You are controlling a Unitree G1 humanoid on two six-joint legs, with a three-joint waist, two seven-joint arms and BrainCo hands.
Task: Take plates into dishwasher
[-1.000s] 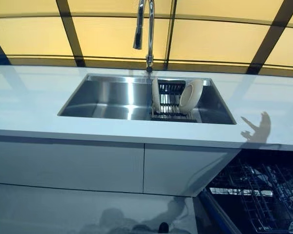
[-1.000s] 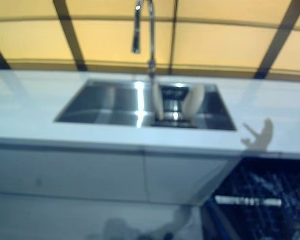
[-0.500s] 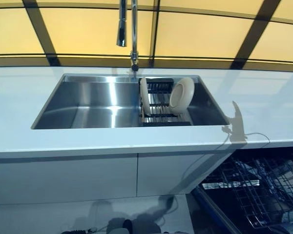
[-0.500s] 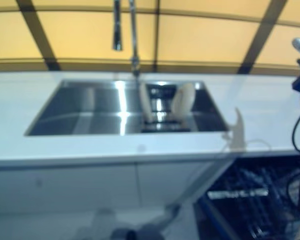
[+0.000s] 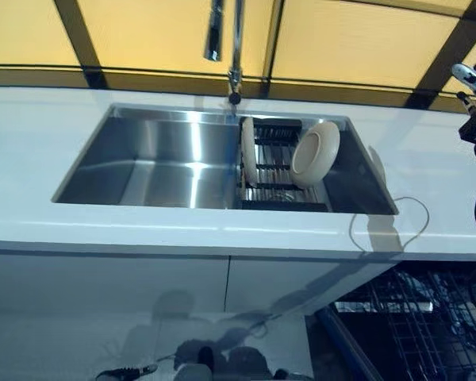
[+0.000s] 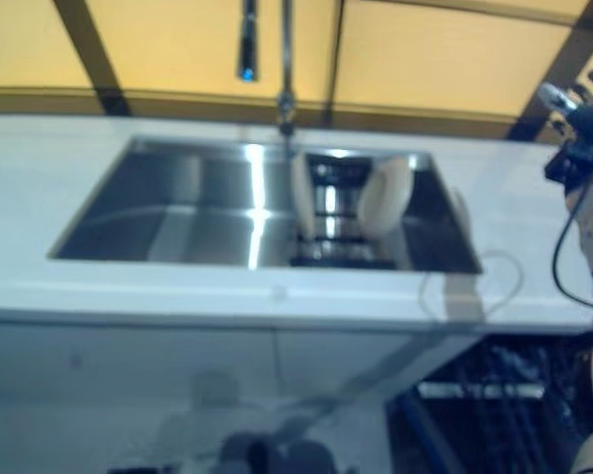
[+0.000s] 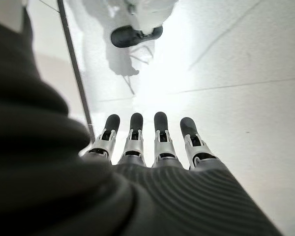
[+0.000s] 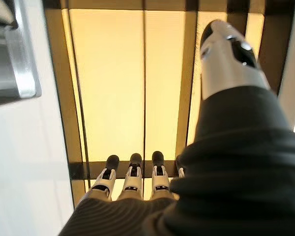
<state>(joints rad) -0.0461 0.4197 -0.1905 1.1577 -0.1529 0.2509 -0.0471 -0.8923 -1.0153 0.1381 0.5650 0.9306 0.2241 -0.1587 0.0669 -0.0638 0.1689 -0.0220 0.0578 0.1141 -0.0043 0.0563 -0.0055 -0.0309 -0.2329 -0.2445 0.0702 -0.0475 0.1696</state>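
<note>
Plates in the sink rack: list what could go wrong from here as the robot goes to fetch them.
1. The two plates stand on edge in the rack inside the sink; a clumsy grasp could tip one against the steel wall.
2. The right robot hand, open, is raised beside the sink; reaching in, it might clip the faucet.
3. The open dishwasher rack sits low to the right, so a carried plate could knock the countertop edge.

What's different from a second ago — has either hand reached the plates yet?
Not yet. The right hand has moved into the head views at the right edge, above the countertop, open and holding nothing. The scene's shift is camera motion. Both plates stay upright in the rack in the sink. The left hand hangs open over the floor.
</note>
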